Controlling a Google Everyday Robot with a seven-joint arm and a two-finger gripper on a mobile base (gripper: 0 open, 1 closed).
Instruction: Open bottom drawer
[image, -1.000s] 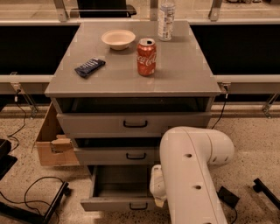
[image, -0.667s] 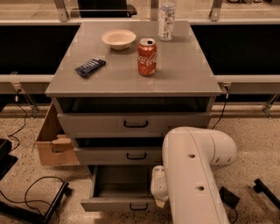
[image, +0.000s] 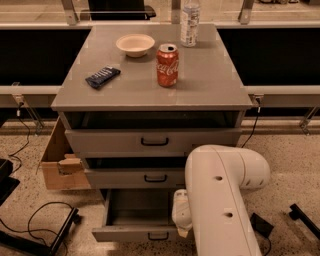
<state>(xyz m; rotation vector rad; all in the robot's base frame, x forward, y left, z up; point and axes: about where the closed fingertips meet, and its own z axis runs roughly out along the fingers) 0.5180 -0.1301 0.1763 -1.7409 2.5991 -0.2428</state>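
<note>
The bottom drawer of the grey cabinet is pulled well out, with its plain grey tray showing. The small black loop handle sits at the centre of its short front. My gripper is by the drawer's front, just right of its handle. It is mostly hidden behind my big white arm, so only a pale part of it shows over the tray, right of its middle. The middle drawer and top drawer each stand slightly out.
On the cabinet top are a red cola can, a white bowl, a dark snack bar and a clear bottle. An open cardboard box sits on the floor at left. Black cables lie at lower left.
</note>
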